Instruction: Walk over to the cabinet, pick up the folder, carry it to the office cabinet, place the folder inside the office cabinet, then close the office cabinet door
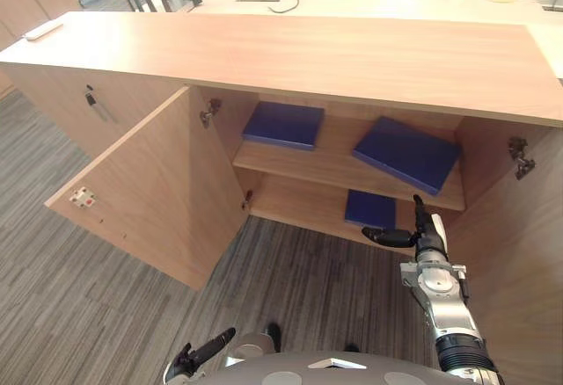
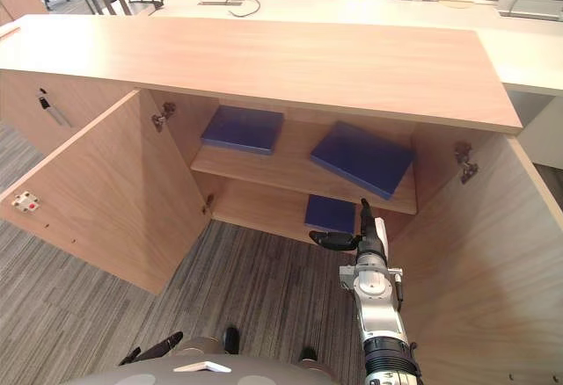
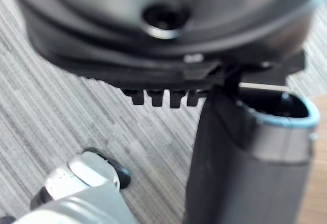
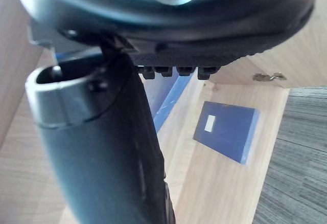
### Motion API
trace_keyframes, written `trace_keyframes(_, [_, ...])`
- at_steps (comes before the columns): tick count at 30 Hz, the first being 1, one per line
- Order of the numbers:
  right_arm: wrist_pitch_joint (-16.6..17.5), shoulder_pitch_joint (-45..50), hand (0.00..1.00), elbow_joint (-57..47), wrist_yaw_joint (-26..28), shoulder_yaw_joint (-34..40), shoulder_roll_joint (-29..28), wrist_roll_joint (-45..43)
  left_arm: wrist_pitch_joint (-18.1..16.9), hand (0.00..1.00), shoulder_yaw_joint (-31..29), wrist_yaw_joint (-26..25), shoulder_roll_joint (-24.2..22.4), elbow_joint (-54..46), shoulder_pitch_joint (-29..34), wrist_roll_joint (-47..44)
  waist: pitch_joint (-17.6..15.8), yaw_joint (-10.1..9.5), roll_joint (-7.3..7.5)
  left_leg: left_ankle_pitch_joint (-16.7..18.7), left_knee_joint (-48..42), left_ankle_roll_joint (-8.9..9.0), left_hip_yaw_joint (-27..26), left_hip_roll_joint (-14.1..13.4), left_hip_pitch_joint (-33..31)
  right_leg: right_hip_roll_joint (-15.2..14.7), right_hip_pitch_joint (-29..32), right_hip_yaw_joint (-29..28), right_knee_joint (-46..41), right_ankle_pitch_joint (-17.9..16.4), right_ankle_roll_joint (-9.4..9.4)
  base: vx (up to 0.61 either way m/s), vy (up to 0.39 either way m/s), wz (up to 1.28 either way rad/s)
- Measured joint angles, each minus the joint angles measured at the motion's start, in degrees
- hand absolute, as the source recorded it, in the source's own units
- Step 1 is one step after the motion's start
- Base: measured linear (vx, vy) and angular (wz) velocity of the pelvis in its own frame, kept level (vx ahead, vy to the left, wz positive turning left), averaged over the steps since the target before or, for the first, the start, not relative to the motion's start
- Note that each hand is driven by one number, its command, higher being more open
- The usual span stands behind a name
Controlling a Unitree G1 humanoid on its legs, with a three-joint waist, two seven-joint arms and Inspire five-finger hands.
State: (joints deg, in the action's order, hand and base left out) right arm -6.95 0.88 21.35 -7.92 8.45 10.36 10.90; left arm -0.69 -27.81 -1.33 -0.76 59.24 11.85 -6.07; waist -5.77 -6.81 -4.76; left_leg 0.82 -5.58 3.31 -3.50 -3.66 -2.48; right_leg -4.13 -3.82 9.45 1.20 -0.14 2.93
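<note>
**Empty-handed at the open office cabinet**

I stand before the office cabinet [image 1: 290, 60] with both its doors swung wide: the left door [image 1: 149, 192] angles out over the grey carpet [image 1: 88, 315], and the right door [image 2: 475, 253] stands open just beside my raised arm. My right hand [image 1: 428, 244] is lifted in front of the lower shelf [image 1: 290, 202], near its right end. Its fingers [image 1: 419, 212] are straight and point up, the thumb [image 1: 383, 237] is spread out to the side, and it grips nothing. My left hand [image 1: 201, 352] hangs low over the carpet, fingers loose and likewise empty.

Three blue folders lie inside the cabinet, and I cannot tell which is the one I was sent for. One folder [image 1: 283, 125] lies flat at the left end of the upper shelf [image 1: 334, 170]. A second folder [image 1: 407, 154] lies askew toward that shelf's right end, one corner reaching its front edge. The third folder [image 1: 369, 208] lies flat on the lower shelf toward its right end, close to the front edge and just behind my right thumb. My right wrist view shows it [image 4: 227, 131] flat on the board, a small white label on its cover, apart from my hand
</note>
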Motion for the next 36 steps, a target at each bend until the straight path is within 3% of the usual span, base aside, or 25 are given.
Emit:
trace_keyframes(4, [-0.1, 0.0, 1.0, 4.1, -0.1, 0.1, 0.1, 0.0, 0.0, 1.0, 0.2, -0.1, 0.1, 1.5, 0.1, 0.0, 0.4, -0.63, 0.65, 0.6, 0.9, -0.28, -1.7, 0.9, -0.1, -0.9, 1.9, -2.0, 0.2, 0.1, 0.47, 0.04, 0.068, -0.29])
trace_keyframes(12, [-0.1, -3.8, 1.0, 8.3, -0.4, -0.1, 0.1, 0.0, -0.2, 1.0, 4.1, -1.3, 0.7, 1.5, -0.6, 0.0, 1.0, -0.49, 0.89, 2.0, 0.9, -2.85, -4.4, 3.9, -1.0, -4.1, 7.9, -4.4, -7.1, -2.7, 2.95, 0.1, 0.085, -0.15])
trace_keyframes(17, [-0.1, -5.6, 1.0, 8.3, -0.4, 0.0, -0.3, 0.0, -0.4, 1.0, 5.1, -1.3, 1.6, 1.4, -1.4, 0.0, 0.4, 0.73, 1.6, 2.2, 1.4, -3.22, -3.8, 3.4, -1.1, -3.6, 9.0, -4.6, -9.1, -2.0, 3.7, 0.05, 0.024, 0.02])
trace_keyframes(19, [-0.1, -6.1, 1.0, 8.3, -0.4, 0.5, -0.5, 0.0, -0.4, 1.0, 5.0, -1.3, 1.6, 1.9, -2.0, 0.4, -0.8, 1.54, 1.31, 2.3, 1.6, -3.47, -3.0, 2.2, -0.4, -2.8, 11.9, -5.1, -16.3, -2.0, 3.79, -0.02, -0.005, 0.09])
trace_keyframes(20, [-0.2, -6.0, 1.0, 8.2, -0.5, 1.2, -0.7, 0.0, -0.2, 1.0, 5.0, -1.4, 1.9, 2.1, -2.7, 1.5, -2.7, 2.19, 0.86, 2.1, 1.7, -3.53, -1.7, 1.5, 1.3, -2.2, 13.9, -5.4, -20.9, -4.4, 3.83, -0.08, -0.025, 0.46])
trace_keyframes(22, [-0.3, -4.5, 1.0, 8.1, -1.1, 1.8, -1.7, 0.0, -0.3, 1.0, 4.9, -1.2, 3.6, 2.0, -2.6, 2.2, -3.2, 2.94, 3.43, 2.3, 1.8, -3.07, 0.0, 3.3, 2.1, -3.0, 12.7, -8.5, -15.3, -3.9, 3.74, -0.07, -0.044, 0.66])
trace_keyframes(23, [-0.4, -3.7, 1.0, 8.2, -1.2, 1.9, -1.8, 0.0, -0.5, 1.0, 4.2, -1.2, 4.6, 2.0, -2.8, 2.2, -3.2, 3.22, 6.12, 2.7, 1.7, -2.88, 1.3, 5.3, 2.3, -4.7, 12.5, -9.2, -13.9, -2.7, 2.83, -0.01, -0.124, 0.61])
trace_keyframes(29, [-1.4, -3.7, 1.0, 5.8, -1.2, 4.6, -1.6, 0.0, -0.2, 1.0, 2.1, -1.5, 1.6, 2.0, -2.0, 2.2, -2.3, 2.32, 3.07, -0.4, 6.2, -1.02, 4.6, 3.0, -0.3, -2.8, 11.7, -4.6, -6.4, -0.3, 2.23, 0.02, -0.079, 0.33])
trace_keyframes(31, [-1.4, -3.8, 1.0, 5.8, -1.2, 4.6, -1.6, -0.1, -0.1, 1.0, 2.1, -1.5, 1.5, 2.0, -1.6, 2.2, -2.3, 2.1, 3.06, -1.1, 7.5, -0.3, 5.3, 2.4, -0.2, -2.4, 11.4, -3.4, -5.5, 0.6, 1.87, 0.11, -0.055, 0.22])
trace_keyframes(36, [-1.4, -5.4, 1.0, 5.3, -2.6, 5.8, -1.6, -0.3, -0.3, 1.0, 2.7, -1.7, 1.7, 1.4, -1.4, 2.2, -2.3, 1.87, 3.42, -1.5, 8.8, -0.46, 5.7, 2.2, 0.3, -2.3, 10.4, -2.7, -4.1, 0.9, 1.75, 0.09, 0.001, 0.07])
